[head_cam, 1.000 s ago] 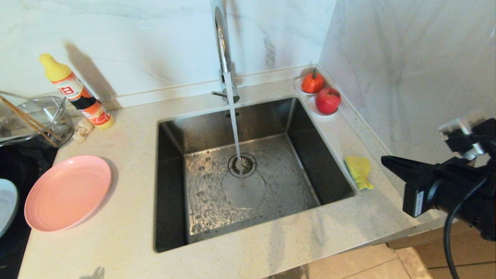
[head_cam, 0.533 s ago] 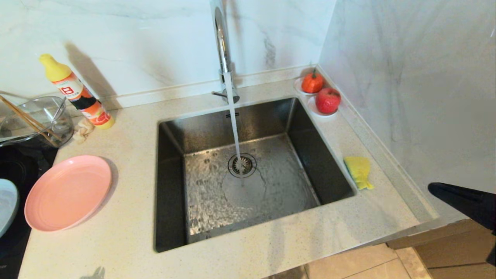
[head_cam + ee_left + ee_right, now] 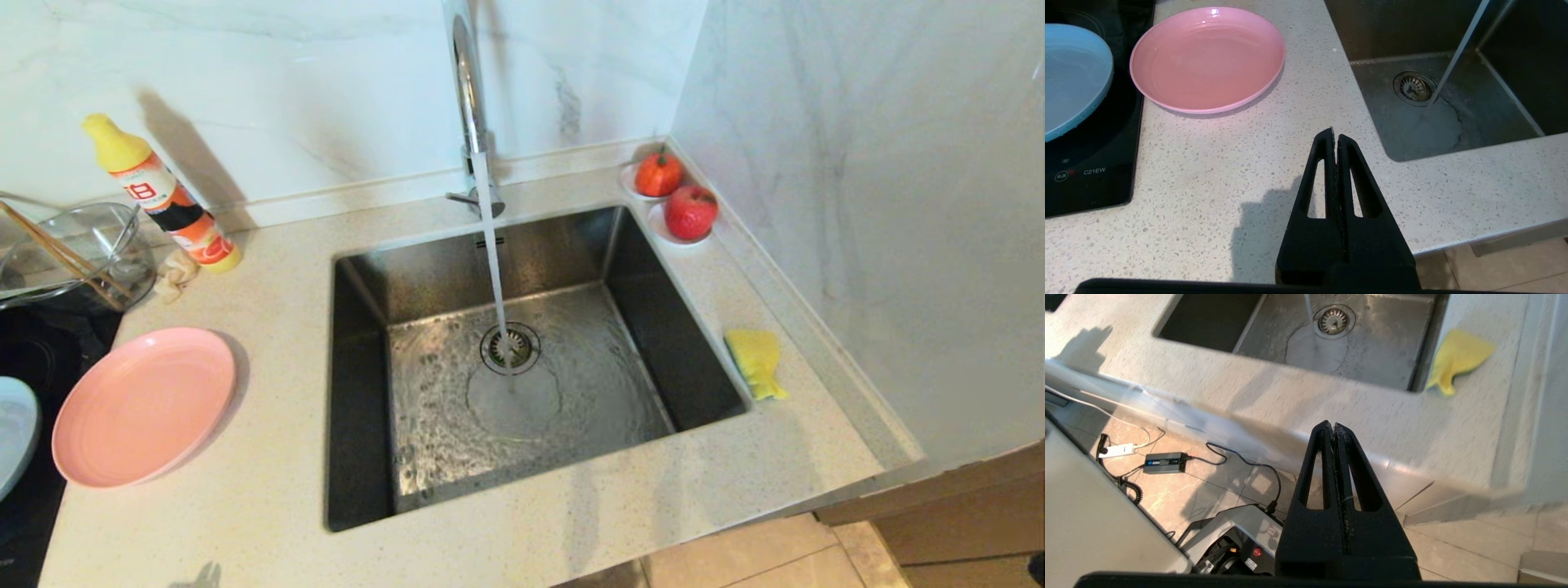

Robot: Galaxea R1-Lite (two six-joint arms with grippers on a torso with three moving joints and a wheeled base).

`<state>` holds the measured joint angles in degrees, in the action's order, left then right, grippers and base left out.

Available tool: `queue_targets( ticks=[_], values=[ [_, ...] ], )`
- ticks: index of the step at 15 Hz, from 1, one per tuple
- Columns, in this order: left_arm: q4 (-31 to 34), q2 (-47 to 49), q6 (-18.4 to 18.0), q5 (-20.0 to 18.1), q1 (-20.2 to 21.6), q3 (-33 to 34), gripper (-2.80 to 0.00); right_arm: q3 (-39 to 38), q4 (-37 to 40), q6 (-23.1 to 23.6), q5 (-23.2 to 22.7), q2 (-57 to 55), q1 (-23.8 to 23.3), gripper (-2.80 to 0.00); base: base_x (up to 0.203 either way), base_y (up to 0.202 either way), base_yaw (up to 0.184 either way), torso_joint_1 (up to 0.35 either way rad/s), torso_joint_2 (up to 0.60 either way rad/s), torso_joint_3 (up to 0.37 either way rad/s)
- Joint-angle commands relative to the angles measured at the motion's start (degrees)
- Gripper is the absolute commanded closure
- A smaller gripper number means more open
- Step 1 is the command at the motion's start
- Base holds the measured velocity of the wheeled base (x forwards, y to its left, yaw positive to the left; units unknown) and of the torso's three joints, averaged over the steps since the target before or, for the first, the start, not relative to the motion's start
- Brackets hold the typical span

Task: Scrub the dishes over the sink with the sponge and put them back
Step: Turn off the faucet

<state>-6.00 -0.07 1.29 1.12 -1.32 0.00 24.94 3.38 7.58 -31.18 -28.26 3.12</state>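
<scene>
Running from the tall faucet [image 3: 467, 90], a stream of water falls onto the drain strainer [image 3: 510, 349] in the middle of the sink [image 3: 522, 359] and spreads across the steel floor. Left of the sink, on the speckled counter [image 3: 269, 457], lies the pink plate [image 3: 143, 406], face up; beyond it the light blue plate [image 3: 15, 433] rests on the black cooktop [image 3: 1090, 163]. Right of the sink, near its rim, the yellow sponge [image 3: 757, 362] lies on the counter. The left claw [image 3: 1335, 136] hangs over the counter's front part, left of the sink, pinched tight with nothing between its fingers. The right claw [image 3: 1334, 428] is off the counter's front edge, near the sink's right front corner, above the tiled floor [image 3: 1216, 477], likewise pressed together and empty.
</scene>
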Motion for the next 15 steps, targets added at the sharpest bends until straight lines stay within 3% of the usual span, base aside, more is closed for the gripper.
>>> queue_targets(
  ticks=[1, 3, 7, 10, 13, 15],
  values=[
    [-0.1, -0.1, 0.0, 0.0, 0.0, 2.3, 0.00, -4.1, 0.6, 0.2, -0.5, 9.4, -3.0, 0.00, 0.000, 0.000, 0.000, 0.000, 0.00, 0.000],
    [0.0, -0.1, 0.0, 0.0, 0.0, 2.3, 0.00, -8.3, 0.6, 0.5, 0.4, 14.3, -4.1, 0.00, 0.000, 0.000, 0.000, 0.000, 0.00, 0.000],
    [-0.1, -0.1, 0.0, 0.0, 0.0, 2.3, 0.00, -16.0, -1.4, 1.9, 13.9, 16.6, -4.3, 0.00, 0.000, 0.000, 0.000, 0.000, 0.00, 0.000],
    [-0.1, -0.1, 0.0, 0.0, 0.0, 2.3, 0.00, -24.7, -11.5, 5.4, 20.6, 16.8, -4.3, 0.00, 0.000, 0.000, 0.000, 0.000, 0.00, 0.000],
    [-0.1, -0.1, 0.0, 0.0, -0.1, 2.3, 0.00, -24.0, -7.8, 5.4, 23.7, 16.7, -4.3, 0.00, 0.000, 0.000, 0.000, 0.000, 0.00, 0.000],
    [-0.1, -0.1, 0.0, 0.0, 0.0, 2.3, 0.00, -23.4, -2.6, 7.7, 28.8, 16.7, -4.3, 0.00, 0.000, 0.000, 0.000, 0.000, 0.00, 0.000]
  ],
)
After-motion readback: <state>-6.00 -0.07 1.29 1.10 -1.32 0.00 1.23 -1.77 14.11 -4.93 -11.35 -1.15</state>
